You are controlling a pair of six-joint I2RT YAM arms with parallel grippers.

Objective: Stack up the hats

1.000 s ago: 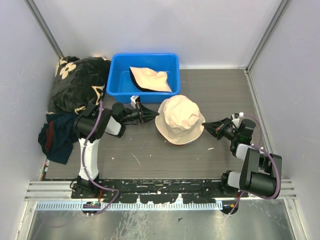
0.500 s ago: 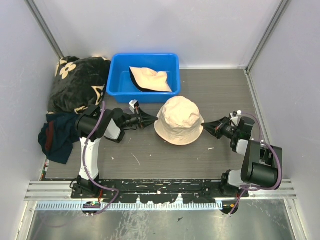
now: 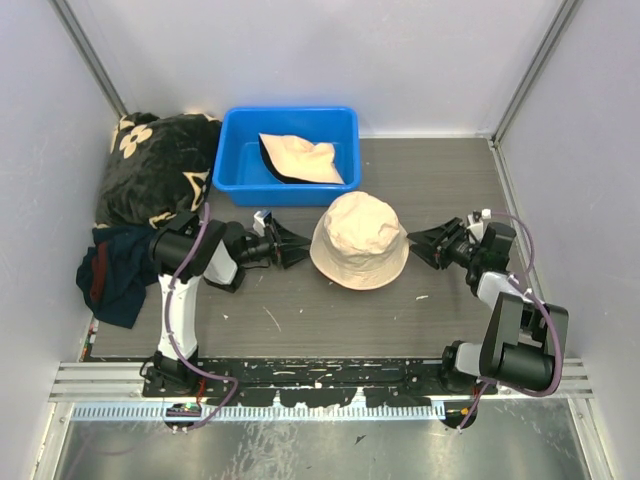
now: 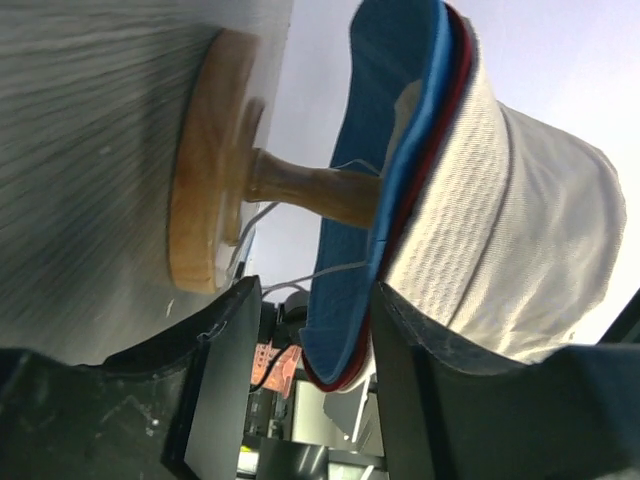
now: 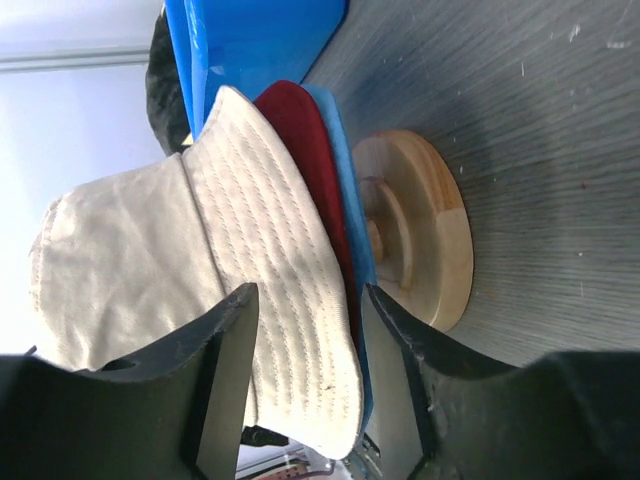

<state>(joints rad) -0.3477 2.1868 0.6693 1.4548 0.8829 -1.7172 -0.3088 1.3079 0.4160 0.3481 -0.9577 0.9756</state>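
Observation:
A cream hat (image 3: 358,238) tops a stack in the middle of the table. In the left wrist view the cream hat (image 4: 500,230) lies over a dark red brim (image 4: 458,70) and a light blue brim (image 4: 385,150), all on a wooden stand (image 4: 205,170). My left gripper (image 3: 302,250) (image 4: 315,370) is open, its jaws either side of the brim edge without pinching it. My right gripper (image 3: 414,247) (image 5: 305,380) is open the same way on the opposite side, around the cream brim (image 5: 300,330). A second cream hat (image 3: 300,158) lies in the blue bin (image 3: 240,165).
A black blanket with cream flowers (image 3: 155,165) is heaped at the back left, and a navy cloth with red trim (image 3: 115,270) lies in front of it. The blue bin stands just behind the stack. Side walls close in the table.
Both grippers have opened and let go of the cream hat's brim. The hat, tilted and crumpled a second ago, has settled flat on the stack.

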